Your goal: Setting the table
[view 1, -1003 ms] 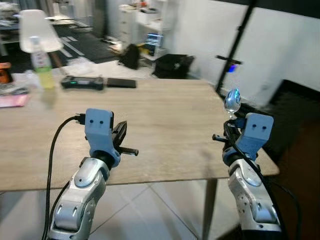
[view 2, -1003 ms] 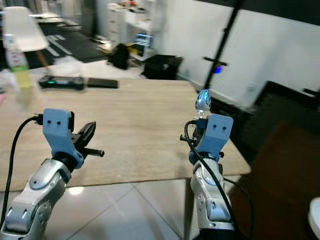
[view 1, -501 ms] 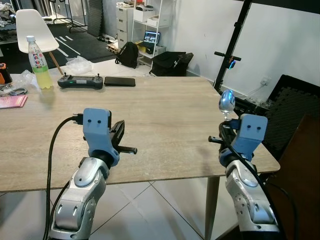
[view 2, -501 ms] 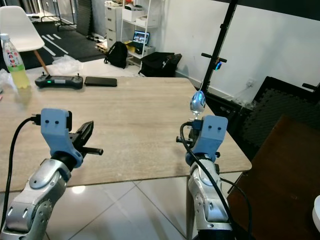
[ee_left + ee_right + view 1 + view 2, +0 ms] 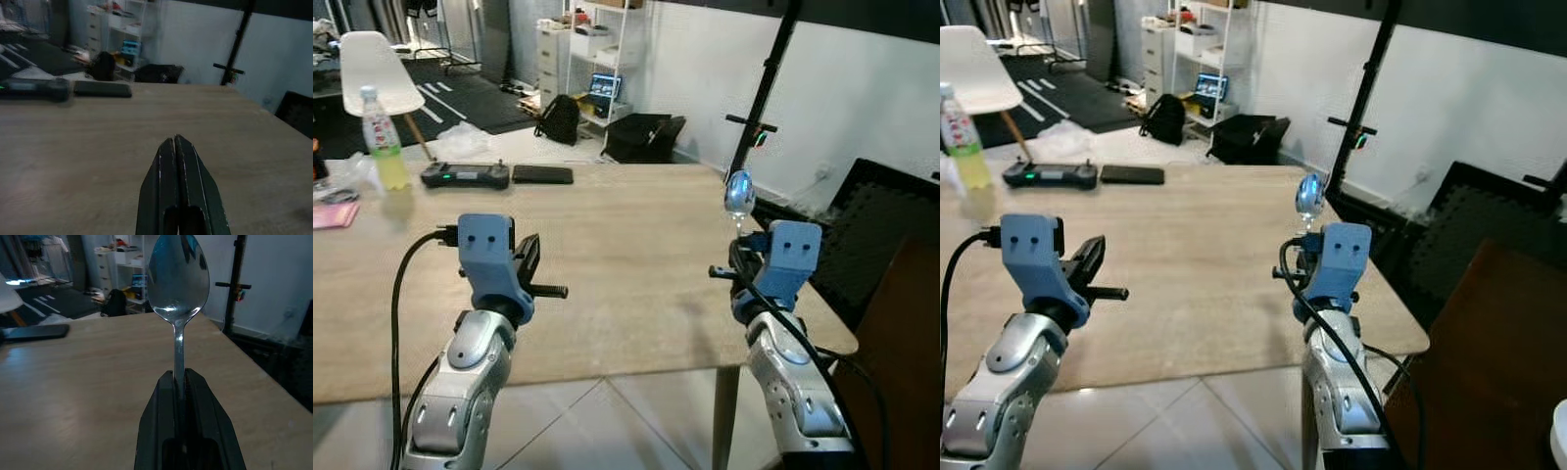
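Steel spoon (image 5: pixel 178 289) stands upright, bowl up, in right tool (image 5: pixel 179 374).

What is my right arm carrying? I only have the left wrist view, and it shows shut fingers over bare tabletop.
Observer: The right pincer is shut on a spoon, bowl end pointing up and away from the fingers.
Operator: Is it over the table or off it?
Observer: In the left eye view it is held above the table, near the right-hand edge and not touching the surface.
Operator: Anything set out on the table already?
Observer: No plates or cutlery that I can see. At the far left there is a bottle of yellow drink, with a black controller and a flat black phone lying side by side next to it.
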